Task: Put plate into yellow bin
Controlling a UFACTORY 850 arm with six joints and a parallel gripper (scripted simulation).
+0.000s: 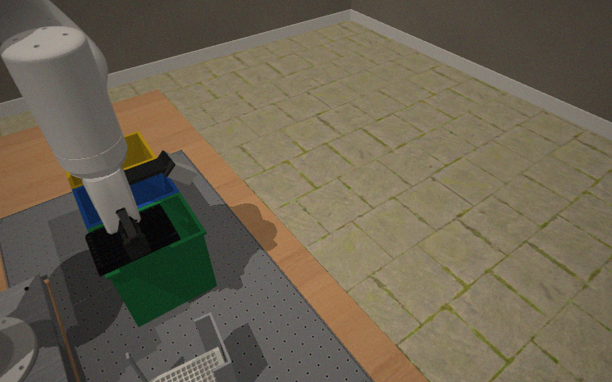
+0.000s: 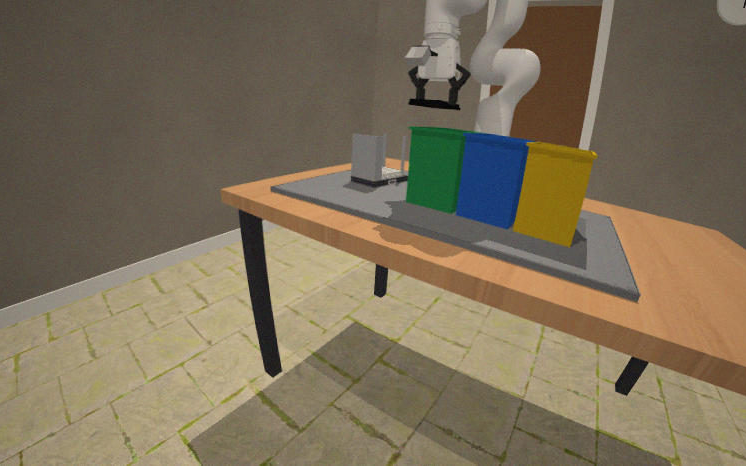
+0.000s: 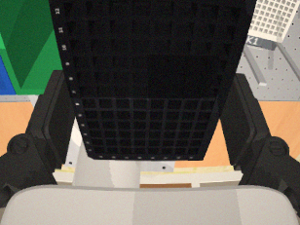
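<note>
Two fingers of my gripper (image 2: pixel 434 92) clamp the black 96-well plate (image 3: pixel 151 65) by its long sides, held flat. I hang above the green bin (image 2: pixel 434 170), plate over its mouth. Blue bin (image 2: pixel 489 179) stands next in the row, yellow bin (image 2: pixel 552 193) beyond it. Stack rack K1 (image 2: pixel 369 157) sits on the grey mat (image 2: pixel 607 260), white plate (image 1: pixel 194 370) on it.

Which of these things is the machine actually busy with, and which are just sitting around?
In use:
- black plate, clamped in the tool
- yellow bin, where it must go

Just there:
- rack with the white plate
- green bin
- blue bin
- grey board
</note>
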